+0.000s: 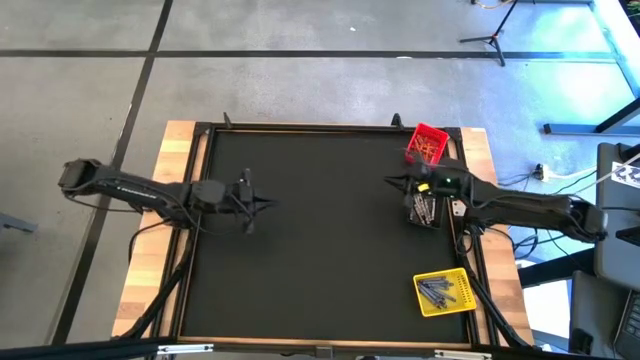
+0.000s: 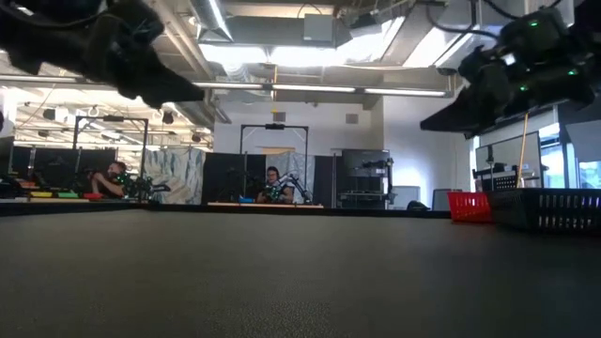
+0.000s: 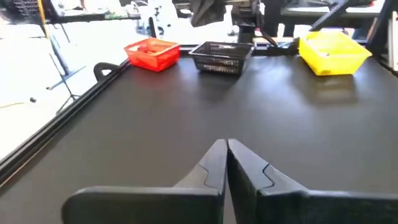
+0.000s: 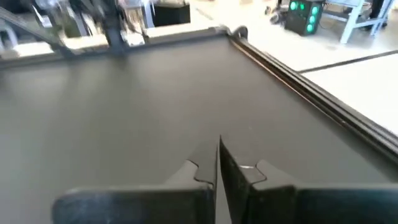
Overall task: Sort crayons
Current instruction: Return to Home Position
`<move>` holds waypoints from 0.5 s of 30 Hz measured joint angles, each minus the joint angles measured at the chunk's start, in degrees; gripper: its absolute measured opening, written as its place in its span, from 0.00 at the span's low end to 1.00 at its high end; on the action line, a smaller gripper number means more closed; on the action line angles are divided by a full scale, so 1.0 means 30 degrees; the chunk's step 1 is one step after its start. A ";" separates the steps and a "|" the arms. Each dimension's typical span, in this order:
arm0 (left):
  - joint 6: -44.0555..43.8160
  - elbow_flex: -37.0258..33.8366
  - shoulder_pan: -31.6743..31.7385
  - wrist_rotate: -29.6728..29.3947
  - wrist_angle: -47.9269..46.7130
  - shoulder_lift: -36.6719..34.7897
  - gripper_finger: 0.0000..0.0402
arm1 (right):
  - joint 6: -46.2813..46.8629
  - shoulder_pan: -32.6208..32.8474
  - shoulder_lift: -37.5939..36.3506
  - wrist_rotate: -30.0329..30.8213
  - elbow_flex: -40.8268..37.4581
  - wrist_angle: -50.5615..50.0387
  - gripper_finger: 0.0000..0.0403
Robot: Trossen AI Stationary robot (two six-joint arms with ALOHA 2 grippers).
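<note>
The crayons are tiny sticks lying in three bins at the table's right side. Grey-blue ones lie in the yellow bin (image 1: 443, 291), red-orange ones in the red bin (image 1: 427, 143), and mixed ones in the black bin (image 1: 421, 208). My right gripper (image 1: 391, 181) hovers just left of the black bin; it is shut and empty in its wrist view (image 4: 218, 148). My left gripper (image 1: 266, 204) hangs over the mat's left half, shut and empty (image 3: 226, 150).
The black mat (image 1: 320, 250) lies inside a raised dark frame on the wooden table (image 1: 175, 160). In the left wrist view the red bin (image 3: 152, 53), black bin (image 3: 221, 57) and yellow bin (image 3: 333, 53) stand in a row. People sit in the room beyond (image 2: 272, 183).
</note>
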 joint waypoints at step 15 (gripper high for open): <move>0.0018 -0.4757 0.0005 -0.0081 -0.0795 -0.8854 0.02 | 0.1229 -0.0007 -0.4427 -0.0613 -0.2214 0.0394 0.01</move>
